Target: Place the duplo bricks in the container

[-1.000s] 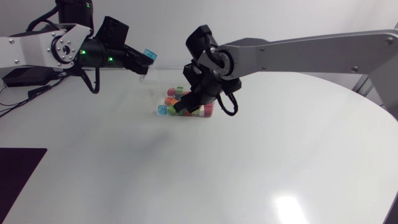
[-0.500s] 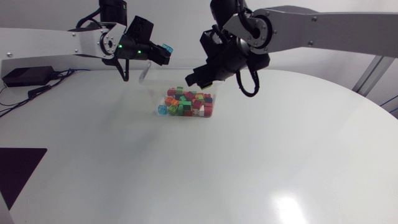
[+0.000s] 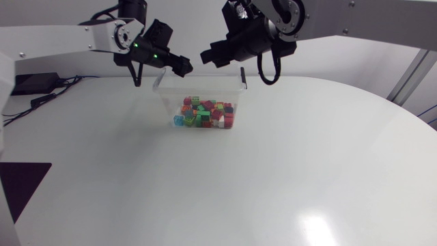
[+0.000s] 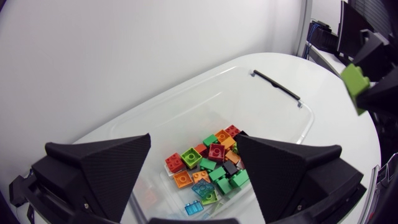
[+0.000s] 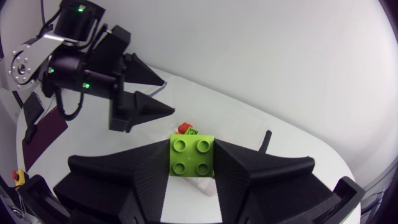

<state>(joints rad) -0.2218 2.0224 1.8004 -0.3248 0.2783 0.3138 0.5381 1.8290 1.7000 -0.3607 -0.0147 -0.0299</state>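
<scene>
The container [image 3: 168, 102] sits on the table [image 3: 287, 171], toward the far side and a little left of the middle. The bricks [image 3: 205, 115] lie heaped in it, on its floor. The left gripper [image 3: 182, 66] hangs above the container's far left corner, fingers apart with nothing between them. The right gripper [image 3: 207, 56] hangs just to the right of it, above the far rim, clamped on one brick [image 5: 192, 155]. The two grippers are near each other, not touching.
</scene>
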